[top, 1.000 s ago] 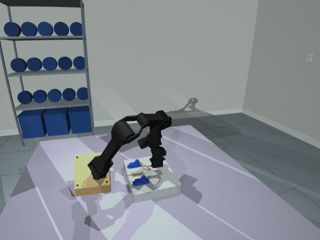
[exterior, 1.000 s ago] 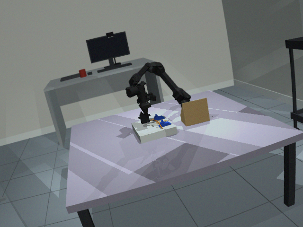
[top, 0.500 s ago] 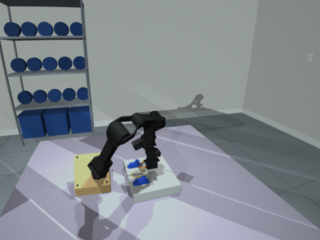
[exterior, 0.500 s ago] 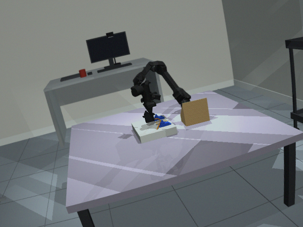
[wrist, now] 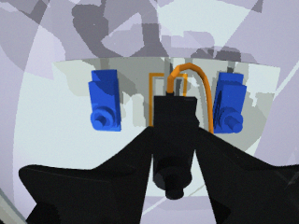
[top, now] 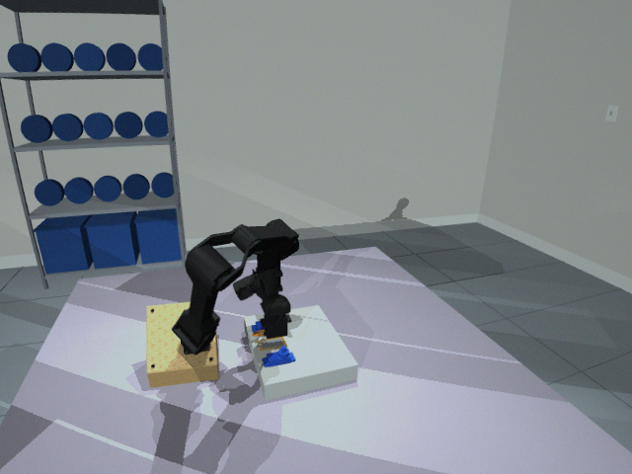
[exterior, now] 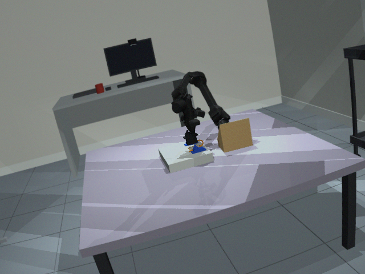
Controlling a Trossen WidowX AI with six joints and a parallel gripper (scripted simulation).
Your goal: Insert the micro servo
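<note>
My gripper (top: 276, 333) (exterior: 190, 143) (wrist: 173, 132) is shut on the loose black micro servo (wrist: 175, 114), over the white deck (top: 326, 352) (exterior: 177, 156) (wrist: 70, 117). The servo's output shaft (wrist: 174, 191) shows at its near end and points toward the wrist camera. Its orange cable (exterior: 201, 141) (wrist: 192, 67) leaves the far end and loops over to the right in the wrist view. The orange-outlined pocket (wrist: 150, 95) is partly hidden behind the servo. The servo appears above the deck; the exact gap cannot be told. The side notch is not clearly visible.
Blue servos sit on both sides of the pocket: one (top: 278, 357) (exterior: 198, 149) (wrist: 105, 98) on the left in the wrist view, the other (top: 257, 327) (wrist: 230, 100) on the right, close to the cable. A wooden block (top: 163, 337) (exterior: 235, 135) stands by the arm's base.
</note>
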